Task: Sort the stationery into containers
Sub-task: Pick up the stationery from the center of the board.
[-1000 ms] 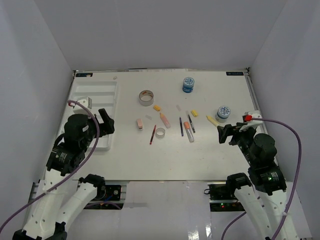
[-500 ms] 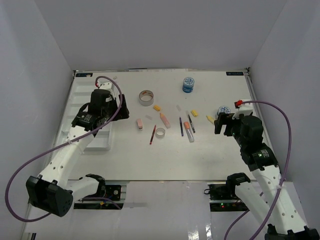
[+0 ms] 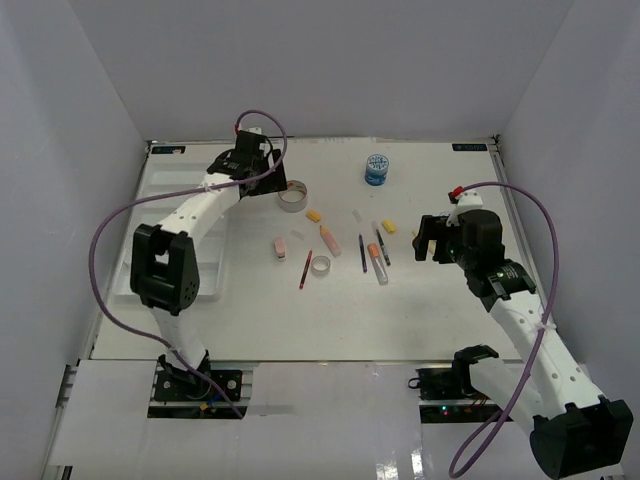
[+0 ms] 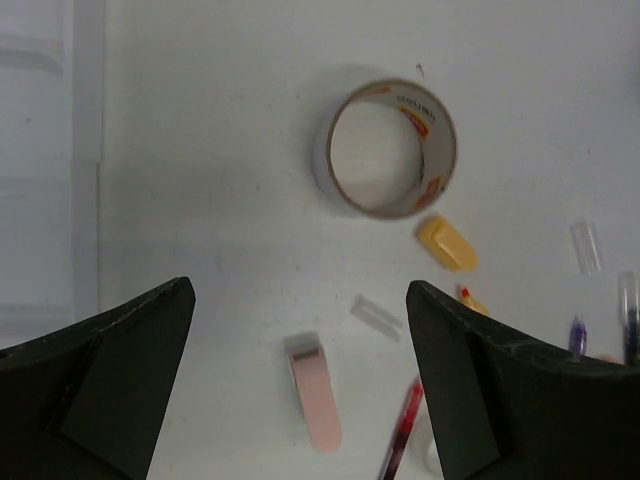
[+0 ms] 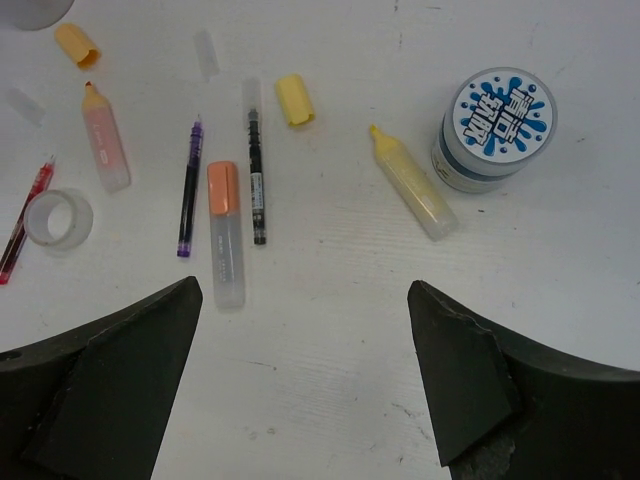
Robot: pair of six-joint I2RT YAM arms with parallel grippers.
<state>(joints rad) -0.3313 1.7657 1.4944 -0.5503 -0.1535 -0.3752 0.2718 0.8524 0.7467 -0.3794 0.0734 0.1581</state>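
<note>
On the white table [image 3: 300, 320], the loose stationery is shown to the right of the white divided tray [image 3: 155, 200], which lies at the left edge. Two round blue-white tubs are counted: the far tub [image 3: 377, 169] and the right-hand tub [image 5: 497, 115], whose lid bears blue splash-style lettering that cannot be read. Two rolls are seen: a tan tape roll [image 4: 385, 148], with red print on its core too small to read, and a small clear roll [image 5: 58, 217]. Three markers are laid out, a pink marker [image 5: 105, 145], an orange-capped marker [image 5: 224, 240] and a yellow marker [image 5: 415, 195]. With them lie three pens, a red pen [image 5: 25, 215], a purple pen [image 5: 188, 190] and a black pen [image 5: 255, 170]. The left gripper [image 4: 300, 290] is held above the table beside the tan tape roll, and the right gripper [image 5: 305, 290] near the right-hand tub. Both pairs of jaws are spread wide, with nothing between them.
</note>
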